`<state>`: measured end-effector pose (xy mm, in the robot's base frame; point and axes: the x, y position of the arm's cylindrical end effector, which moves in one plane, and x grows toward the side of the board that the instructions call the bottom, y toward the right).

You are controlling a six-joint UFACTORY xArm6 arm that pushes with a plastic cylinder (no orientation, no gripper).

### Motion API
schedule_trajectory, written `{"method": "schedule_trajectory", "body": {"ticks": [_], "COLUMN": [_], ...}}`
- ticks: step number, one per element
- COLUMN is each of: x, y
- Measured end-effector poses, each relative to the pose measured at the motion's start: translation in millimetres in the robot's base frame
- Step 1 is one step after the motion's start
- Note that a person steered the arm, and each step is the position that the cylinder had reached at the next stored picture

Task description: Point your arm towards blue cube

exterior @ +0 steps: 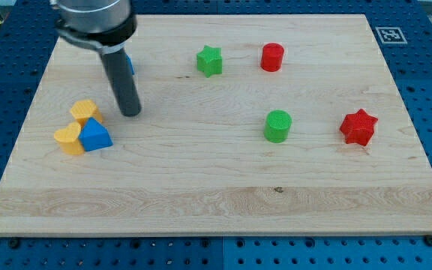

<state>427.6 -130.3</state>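
My tip (131,112) is resting on the board, with no claw to judge, while the blue cube (130,64) is peeking out at twelve o'clock, half hidden behind the rod.

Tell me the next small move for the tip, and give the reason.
Probably slide my tip a short way toward the view's top. The blue cube shows only as a sliver at the rod's right edge, mostly hidden behind the rod, above where the tip rests. The blue triangular block and two yellow blocks lie at lower left.

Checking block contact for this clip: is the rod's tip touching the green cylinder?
No: my tip sits near the view's left, close to the yellow blocks, far from the green cylinder.
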Motion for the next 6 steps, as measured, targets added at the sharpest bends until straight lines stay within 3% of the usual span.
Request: {"method": "schedule_trajectory", "body": {"ticks": [3,6], "x": [-47.7,-83.9], "y": [16.7,-21.1]}}
